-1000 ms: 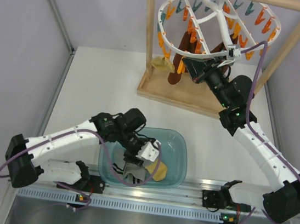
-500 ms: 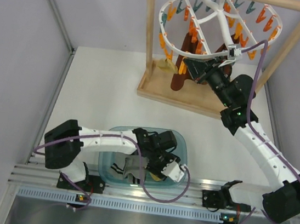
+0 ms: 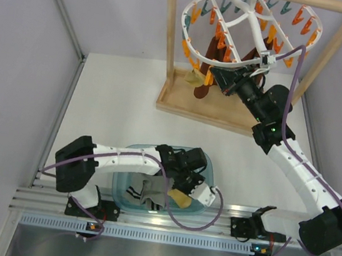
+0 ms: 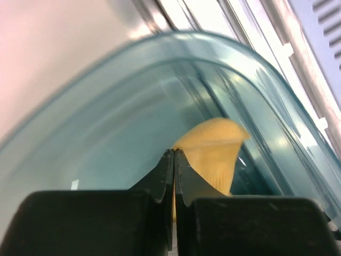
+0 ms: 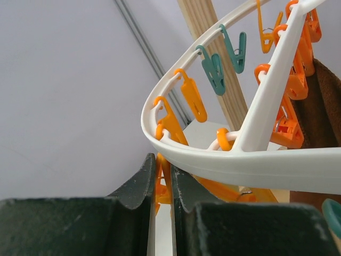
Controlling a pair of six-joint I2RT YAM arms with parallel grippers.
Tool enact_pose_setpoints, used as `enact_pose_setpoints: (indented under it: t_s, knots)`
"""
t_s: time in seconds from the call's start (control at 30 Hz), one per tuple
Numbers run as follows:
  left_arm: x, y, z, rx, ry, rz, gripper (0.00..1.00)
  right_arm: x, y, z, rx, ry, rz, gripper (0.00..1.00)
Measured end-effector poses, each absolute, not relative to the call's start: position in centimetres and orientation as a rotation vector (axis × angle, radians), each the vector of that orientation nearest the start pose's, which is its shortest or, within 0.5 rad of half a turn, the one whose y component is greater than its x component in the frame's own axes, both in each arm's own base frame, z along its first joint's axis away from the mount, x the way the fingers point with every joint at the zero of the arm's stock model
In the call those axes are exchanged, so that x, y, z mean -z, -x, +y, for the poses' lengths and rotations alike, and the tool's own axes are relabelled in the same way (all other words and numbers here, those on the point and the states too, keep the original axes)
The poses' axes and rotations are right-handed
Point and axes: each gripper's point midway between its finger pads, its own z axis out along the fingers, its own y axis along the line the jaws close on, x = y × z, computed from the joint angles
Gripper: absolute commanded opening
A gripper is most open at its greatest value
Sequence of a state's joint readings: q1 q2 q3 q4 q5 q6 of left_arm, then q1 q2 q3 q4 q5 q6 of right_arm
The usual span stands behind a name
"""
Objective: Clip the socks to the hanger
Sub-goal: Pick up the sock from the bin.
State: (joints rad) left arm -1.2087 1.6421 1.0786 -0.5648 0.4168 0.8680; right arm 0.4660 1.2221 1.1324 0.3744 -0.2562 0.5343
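Observation:
My left gripper (image 3: 193, 193) is low in the teal tub, shut on a mustard-yellow sock (image 3: 180, 198). In the left wrist view its jaws (image 4: 174, 156) meet on the sock (image 4: 213, 152), which fans out beyond them against the tub wall. A grey sock with a striped cuff (image 3: 142, 192) lies in the tub to the left. The white hanger (image 3: 252, 26) hangs tilted from the wooden rack, with another yellow sock (image 3: 194, 77) clipped at its left. My right gripper (image 3: 226, 78) is under the ring, shut on an orange clip (image 5: 166, 178) below the hanger rim (image 5: 250, 162).
The teal tub (image 3: 205, 163) stands at the table's near edge between the arm bases. The wooden rack's base (image 3: 189, 108) and posts stand at the back right. Dark brown socks (image 3: 203, 88) hang from the hanger. Orange and teal clips (image 5: 214, 68) dangle round the ring.
The left arm swung to the tub's right side and its jaws closed on the yellow sock. The right gripper stayed shut on the clip, and the hanger shifted slightly.

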Motion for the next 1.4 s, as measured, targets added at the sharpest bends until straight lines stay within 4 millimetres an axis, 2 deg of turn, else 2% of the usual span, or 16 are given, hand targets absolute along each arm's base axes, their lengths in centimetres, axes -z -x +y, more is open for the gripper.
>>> enact_pose_setpoints:
  t_s: [0.13,0.27,0.33,0.4,0.5,0.7,0.9,1.07,1.3,1.4]
  knots:
    - [-12.4,-10.3,-37.3,-0.964,3.079,-1.721,0.00,-43.1,-34.5,24.5,-1.011,0.185,1.354,0.00]
    - [-18.6,-12.4,-37.6,-1.112,3.128,-1.894,0.00,-43.2,-34.5,24.5,-1.012,0.186,1.354,0.00]
    - [-20.5,-13.5,-37.3,-1.157,3.127,-1.976,0.00,-43.2,-34.5,24.5,-1.012,0.187,1.354,0.00]
    - [-21.1,-14.4,-36.9,-1.160,3.112,-2.043,0.00,-43.2,-34.5,24.5,-1.011,0.187,1.354,0.00]
    - [-20.8,-15.2,-36.3,-1.142,3.106,-2.088,0.00,-43.2,-34.5,24.5,-1.011,0.187,1.353,0.00]
    - [-17.9,-13.8,-34.5,-1.110,3.014,-2.076,0.00,-43.3,-34.4,24.4,-1.007,0.194,1.350,0.00]
    - [-18.2,-12.0,-34.3,-1.264,2.921,-2.050,0.00,-43.2,-34.4,24.4,-1.004,0.195,1.353,0.00]
    - [-18.0,-11.3,-35.0,-1.361,2.702,-2.153,0.00,-43.1,-34.4,24.4,-1.003,0.194,1.356,0.00]
    - [-14.1,-11.4,-36.3,-1.346,2.362,-2.296,0.00,-43.1,-34.5,24.3,-0.999,0.196,1.355,0.00]
    - [-12.6,-12.7,-36.5,-1.337,2.155,-2.428,0.00,-43.0,-34.5,24.2,-0.998,0.199,1.359,0.00]
